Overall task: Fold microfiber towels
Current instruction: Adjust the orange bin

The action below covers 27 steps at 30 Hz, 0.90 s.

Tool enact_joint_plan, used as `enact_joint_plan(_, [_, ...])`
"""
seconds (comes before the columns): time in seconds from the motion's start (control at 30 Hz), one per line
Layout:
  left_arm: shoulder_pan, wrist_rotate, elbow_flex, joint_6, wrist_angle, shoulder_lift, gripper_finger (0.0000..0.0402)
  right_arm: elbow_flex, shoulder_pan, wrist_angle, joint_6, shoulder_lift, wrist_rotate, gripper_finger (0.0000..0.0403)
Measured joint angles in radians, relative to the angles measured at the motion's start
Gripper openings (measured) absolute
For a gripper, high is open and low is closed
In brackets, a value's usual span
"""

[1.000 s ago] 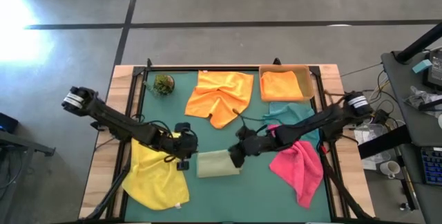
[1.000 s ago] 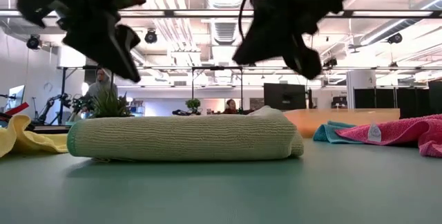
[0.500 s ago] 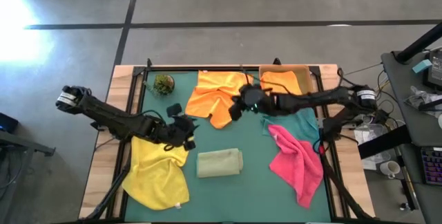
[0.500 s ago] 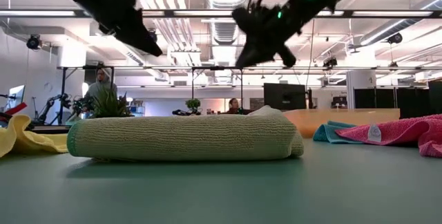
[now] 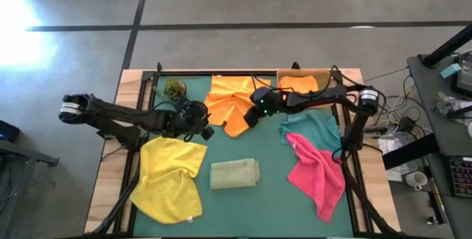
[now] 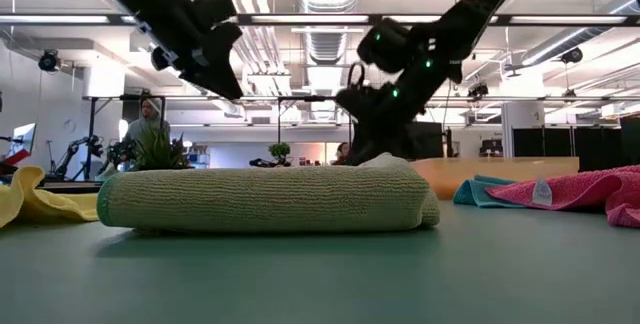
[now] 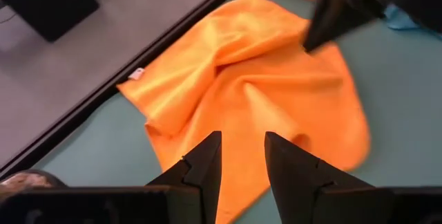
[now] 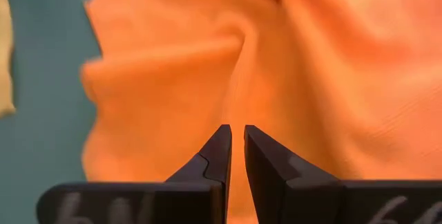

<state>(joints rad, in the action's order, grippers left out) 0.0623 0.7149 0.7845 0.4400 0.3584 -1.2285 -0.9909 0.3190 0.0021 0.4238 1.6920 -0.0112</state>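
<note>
A crumpled orange towel (image 5: 234,102) lies spread at the table's far middle. My right gripper (image 5: 249,117) hangs over its near part, fingers shut (image 8: 237,137); whether they touch the cloth, I cannot tell. My left gripper (image 5: 209,130) stands open just left of the towel's near edge, nothing between its fingers (image 7: 243,151). A folded olive green towel (image 5: 234,174) rests flat near the middle. A yellow towel (image 5: 171,176) lies at the near left, a pink one (image 5: 317,172) at the near right, a teal one (image 5: 313,128) beside it.
A tan tray (image 5: 328,77) at the far right holds a second, folded orange towel (image 5: 299,84). A small green plant ball (image 5: 175,89) sits at the far left. Bare green mat shows along the near edge (image 5: 258,217). People stand in the room behind.
Both grippers have left the folded olive towel, which stays where it was. My right gripper has swung toward the far edge and come down over the orange towel. My left gripper has risen, turned and moved toward the orange towel's near edge.
</note>
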Motion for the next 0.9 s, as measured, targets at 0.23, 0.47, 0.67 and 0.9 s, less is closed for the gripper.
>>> enact_joint_plan(0.23, [-0.057, -0.001, 0.000, 0.001, -0.001, 0.000, 0.0096, 0.000, 0.000, -0.041, -0.005, 0.082, -0.105, 0.0034])
enact_joint_plan(0.47, [-0.063, -0.002, 0.000, -0.006, 0.000, 0.000, 0.0096, -0.006, -0.042, -0.229, 0.072, 0.063, -0.116, 0.0034])
enact_joint_plan(0.67, [-0.063, -0.011, -0.001, -0.010, 0.035, 0.000, 0.0096, -0.001, -0.110, -0.401, 0.174, 0.001, -0.128, 0.0034])
enact_joint_plan(0.9, [-0.063, -0.030, -0.002, -0.011, 0.102, -0.001, 0.0096, -0.001, -0.186, -0.672, 0.288, -0.033, -0.119, 0.0034])
